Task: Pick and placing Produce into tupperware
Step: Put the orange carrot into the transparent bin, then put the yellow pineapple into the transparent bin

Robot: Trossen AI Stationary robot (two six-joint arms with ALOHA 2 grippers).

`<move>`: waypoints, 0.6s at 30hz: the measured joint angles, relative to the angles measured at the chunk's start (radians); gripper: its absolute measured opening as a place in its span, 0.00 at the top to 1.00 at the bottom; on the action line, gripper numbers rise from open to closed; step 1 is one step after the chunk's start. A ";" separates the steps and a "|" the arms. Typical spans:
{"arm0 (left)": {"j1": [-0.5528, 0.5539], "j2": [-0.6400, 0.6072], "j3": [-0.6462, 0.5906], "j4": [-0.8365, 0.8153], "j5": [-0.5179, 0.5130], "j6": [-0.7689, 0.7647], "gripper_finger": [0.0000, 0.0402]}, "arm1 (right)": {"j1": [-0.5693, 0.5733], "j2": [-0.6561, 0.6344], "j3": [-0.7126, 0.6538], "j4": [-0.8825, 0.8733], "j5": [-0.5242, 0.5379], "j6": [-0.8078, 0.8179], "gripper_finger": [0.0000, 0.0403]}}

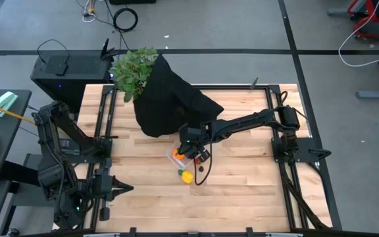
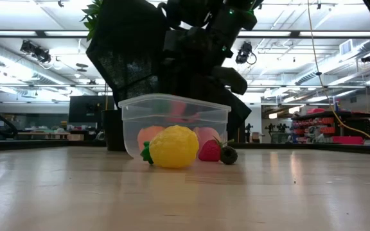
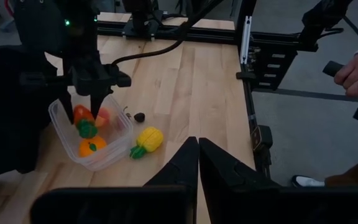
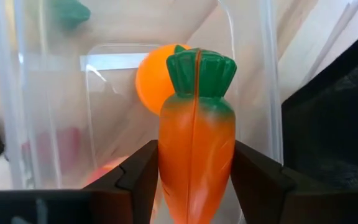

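Observation:
My right gripper (image 1: 193,150) hangs over the tupperware (image 1: 176,158), a small clear container at the table's middle, and is shut on the orange carrot (image 4: 196,143). The carrot's green top (image 3: 87,129) points down inside the container. An orange ball (image 3: 92,147) and a pink-red fruit (image 3: 104,116) lie in the tupperware (image 3: 122,134). Outside it, on the wood, rest the yellow piece (image 2: 172,146), a red berry (image 2: 209,151) and a dark berry (image 2: 229,154). My left gripper (image 3: 199,149) waits shut at the table's near left. My right gripper pinches the carrot's orange body (image 4: 173,162) between its two fingers (image 4: 135,177), coming from above and pointing down. The carrot lies along the fingers, with its green top (image 4: 201,71) sticking out below them inside the tupperware. Whether the top touches the bottom, I cannot tell.
A black cloth heap (image 1: 166,99) with a leafy green plant (image 1: 133,69) stands just beyond the tupperware, toward the far edge. A person's hand (image 3: 356,71) shows off the table's near side. Bare wood (image 1: 242,184) lies near and right of the container.

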 joint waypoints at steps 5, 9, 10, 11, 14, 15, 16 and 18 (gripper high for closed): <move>0.000 0.000 0.000 -0.003 0.000 0.000 0.96 | 0.000 0.000 0.000 0.000 0.001 0.001 0.50; 0.000 0.000 0.000 -0.003 0.000 -0.001 0.97 | 0.000 -0.001 0.000 0.000 0.004 0.002 0.48; 0.000 0.000 0.000 -0.003 0.000 -0.001 0.97 | 0.000 -0.001 0.000 -0.001 0.006 0.002 0.47; 0.000 0.000 0.000 -0.003 0.000 -0.001 0.97 | 0.000 -0.001 0.000 -0.001 0.011 0.002 0.47; 0.000 0.000 0.000 -0.003 0.000 -0.001 0.96 | 0.000 -0.001 0.000 -0.001 0.033 0.001 0.47; 0.000 0.000 0.000 -0.003 0.000 -0.001 0.96 | 0.000 -0.001 0.000 -0.001 0.039 0.001 0.47; 0.000 0.000 0.000 -0.003 0.000 -0.001 0.95 | 0.001 -0.001 0.000 -0.001 0.047 0.000 0.47; 0.000 0.000 0.000 -0.003 0.000 -0.001 0.95 | 0.007 -0.004 0.000 -0.003 0.080 0.001 0.47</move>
